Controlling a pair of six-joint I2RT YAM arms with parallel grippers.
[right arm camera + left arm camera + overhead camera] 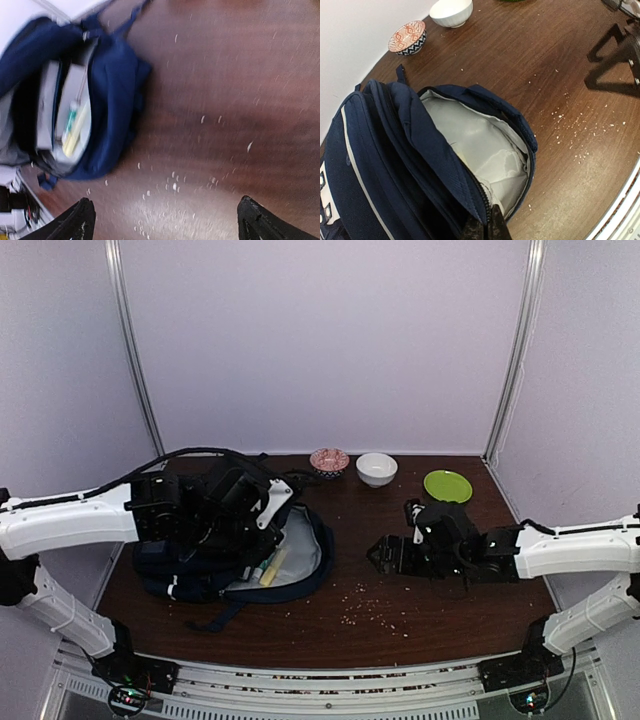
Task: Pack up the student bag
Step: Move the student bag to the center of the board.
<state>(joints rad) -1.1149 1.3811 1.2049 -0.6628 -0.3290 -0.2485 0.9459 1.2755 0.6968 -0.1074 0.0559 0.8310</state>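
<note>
The navy student bag lies at the left of the table, its main pocket open on grey lining. Yellow and green items lie inside; the right wrist view shows them too. My left gripper is shut on the bag's zipper edge and holds the flap up. My right gripper is open and empty, above bare table to the right of the bag, fingertips wide apart.
A patterned small bowl, a white bowl and a green plate stand along the back edge. White crumbs are scattered on the dark wooden table between bag and right arm. White walls close in the sides.
</note>
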